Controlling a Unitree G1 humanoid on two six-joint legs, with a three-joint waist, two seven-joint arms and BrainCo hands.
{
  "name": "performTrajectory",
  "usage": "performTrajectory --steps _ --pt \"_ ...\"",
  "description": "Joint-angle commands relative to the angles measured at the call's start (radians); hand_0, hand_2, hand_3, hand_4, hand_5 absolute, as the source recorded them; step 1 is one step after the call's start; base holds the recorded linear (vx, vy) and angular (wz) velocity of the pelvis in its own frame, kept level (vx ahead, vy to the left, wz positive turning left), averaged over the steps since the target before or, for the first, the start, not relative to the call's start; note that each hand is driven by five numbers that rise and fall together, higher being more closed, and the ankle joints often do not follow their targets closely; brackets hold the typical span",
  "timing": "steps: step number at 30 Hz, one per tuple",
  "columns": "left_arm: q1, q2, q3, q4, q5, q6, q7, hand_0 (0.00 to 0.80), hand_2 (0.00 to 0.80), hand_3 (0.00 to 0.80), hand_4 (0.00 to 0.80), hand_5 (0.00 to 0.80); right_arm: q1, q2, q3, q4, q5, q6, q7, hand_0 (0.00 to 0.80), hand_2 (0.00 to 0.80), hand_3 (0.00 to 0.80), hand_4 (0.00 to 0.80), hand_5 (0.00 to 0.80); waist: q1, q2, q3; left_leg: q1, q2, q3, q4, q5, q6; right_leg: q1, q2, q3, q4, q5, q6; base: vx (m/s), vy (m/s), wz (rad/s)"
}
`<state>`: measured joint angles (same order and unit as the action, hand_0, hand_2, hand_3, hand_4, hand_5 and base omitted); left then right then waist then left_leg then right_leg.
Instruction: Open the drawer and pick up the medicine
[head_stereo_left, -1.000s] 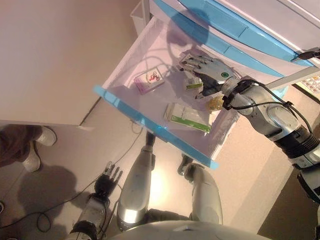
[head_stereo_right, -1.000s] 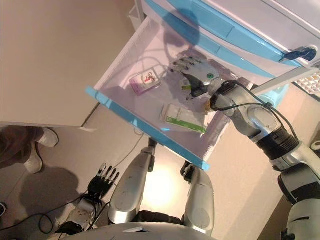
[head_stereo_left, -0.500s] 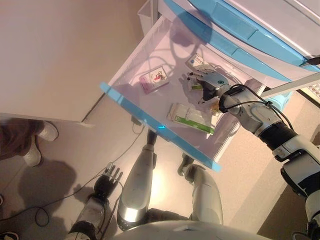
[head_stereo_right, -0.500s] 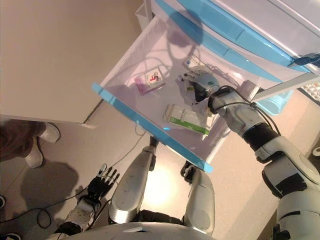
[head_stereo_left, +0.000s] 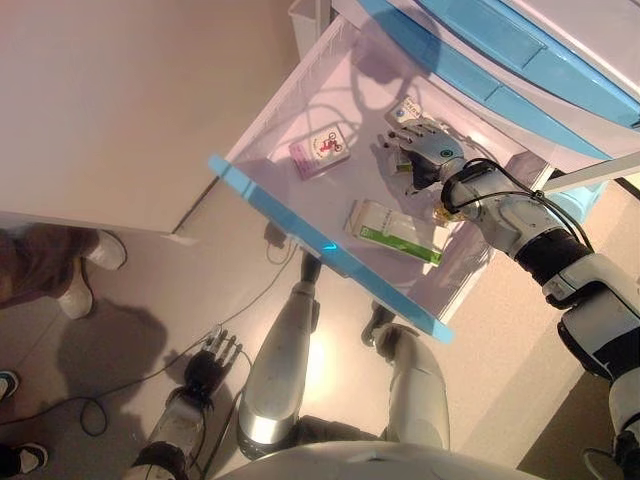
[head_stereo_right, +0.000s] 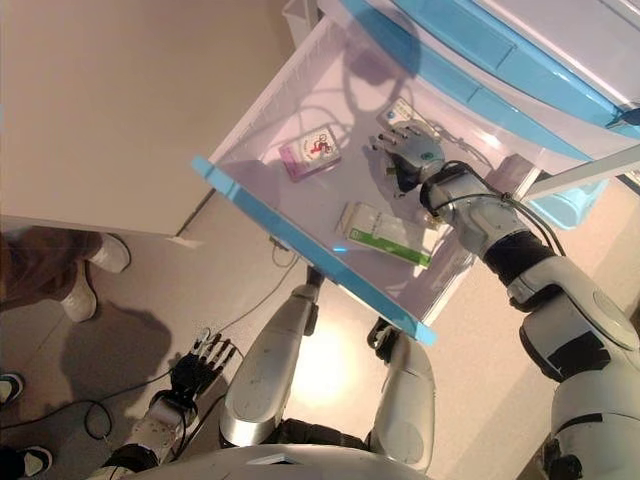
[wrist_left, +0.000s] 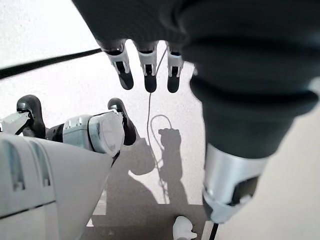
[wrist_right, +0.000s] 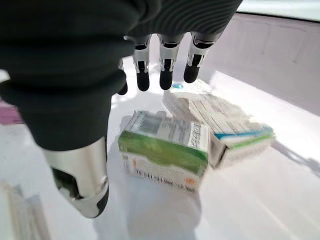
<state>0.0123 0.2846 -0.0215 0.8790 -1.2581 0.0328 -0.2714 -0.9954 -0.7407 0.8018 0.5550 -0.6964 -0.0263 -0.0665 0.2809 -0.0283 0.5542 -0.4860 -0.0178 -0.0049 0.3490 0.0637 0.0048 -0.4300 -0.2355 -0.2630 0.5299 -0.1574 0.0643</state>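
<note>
Over the open drawer (head_stereo_left: 300, 95), the right hand (head_stereo_left: 420, 150) hovers w/ fingers straight and nothing held, just above a green-and-white box (wrist_right: 165, 150) that touches a white-and-teal box (wrist_right: 225, 125) beside it. Also inside the drawer: a pink packet (head_stereo_left: 320, 150) toward its left side and a long green-striped carton (head_stereo_left: 395, 230) near its blue front edge (head_stereo_left: 320, 245). Well below the drawer, the left hand (head_stereo_left: 210, 360) hangs by the robot's leg, fingers relaxed, empty.

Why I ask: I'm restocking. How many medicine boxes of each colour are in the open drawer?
Pink box: 1
Green-and-white: 2, the long box and the small box
White-and-blue box: 1
Total: 4
</note>
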Motion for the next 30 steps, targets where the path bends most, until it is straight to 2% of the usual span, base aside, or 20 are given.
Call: performTrajectory --steps 1,5,6,13,18,21,30 --pt "0.083 0.005 0.005 -0.03 0.003 0.001 -0.014 0.0 0.0 0.0 0.0 0.0 -0.084 -0.039 0.041 0.014 -0.018 -0.006 -0.058 0.0 0.0 0.0 0.0 0.0 0.019 0.048 -0.034 -0.004 -0.042 0.031 0.119 -0.183 0.047 -0.033 0.017 -0.03 0.056 0.058 0.023 0.0 0.0 0.0" --pt "0.093 0.007 0.0 -0.034 0.009 0.007 -0.018 0.0 0.0 0.0 0.0 0.0 -0.11 -0.041 0.058 0.062 0.011 0.007 -0.062 0.0 0.0 0.0 0.0 0.0 0.027 0.061 -0.034 -0.027 -0.046 0.033 0.145 -0.191 0.049 -0.058 0.013 -0.033 0.094 0.043 0.016 0.019 0.0 0.01" --pt "0.098 0.008 -0.001 -0.034 0.008 0.007 -0.019 0.0 0.0 0.0 0.0 0.0 -0.11 -0.039 0.061 0.069 0.016 0.008 -0.061 0.0 0.0 0.0 0.0 0.0 0.029 0.063 -0.034 -0.016 -0.049 0.029 0.158 -0.222 0.045 -0.051 0.013 -0.02 0.112 0.018 0.029 0.073 -0.002 0.04" --pt "0.115 0.008 -0.019 -0.037 -0.003 0.005 -0.037 0.0 0.0 0.0 0.0 0.0 -0.133 -0.032 0.068 0.17 0.098 0.018 -0.052 0.0 0.0 0.0 0.0 0.0 0.035 0.085 -0.034 -0.04 -0.053 0.025 0.164 -0.218 0.045 -0.082 0.015 -0.019 0.141 0.002 0.017 0.005 0.002 0.0" --pt "0.116 0.007 -0.021 -0.036 -0.004 0.007 -0.046 0.0 0.0 0.0 0.0 0.0 -0.131 -0.029 0.067 0.239 0.092 0.003 -0.057 0.0 0.0 0.0 0.0 0.0 0.037 0.095 -0.034 -0.044 -0.05 0.031 0.161 -0.214 0.045 -0.089 0.012 -0.022 0.149 -0.007 0.011 -0.019 0.005 0.02" --pt "0.114 0.006 -0.022 -0.037 -0.005 0.007 -0.048 0.0 0.0 0.0 0.0 0.0 -0.13 -0.024 0.064 0.277 0.113 0.017 -0.045 0.0 0.0 0.0 0.0 0.0 0.037 0.101 -0.034 -0.045 -0.048 0.034 0.158 -0.21 0.043 -0.095 0.01 -0.022 0.157 -0.008 0.01 0.0 0.0 0.0" --pt "0.119 0.005 -0.041 -0.033 -0.018 0.002 -0.056 0.0 0.0 0.0 0.0 0.0 -0.11 -0.018 0.038 0.419 0.154 0.002 -0.087 0.0 0.0 0.0 0.0 0.0 0.037 0.119 -0.034 -0.049 -0.044 0.036 0.149 -0.201 0.041 -0.106 0.007 -0.023 0.164 -0.014 0.004 0.0 0.0 0.0"
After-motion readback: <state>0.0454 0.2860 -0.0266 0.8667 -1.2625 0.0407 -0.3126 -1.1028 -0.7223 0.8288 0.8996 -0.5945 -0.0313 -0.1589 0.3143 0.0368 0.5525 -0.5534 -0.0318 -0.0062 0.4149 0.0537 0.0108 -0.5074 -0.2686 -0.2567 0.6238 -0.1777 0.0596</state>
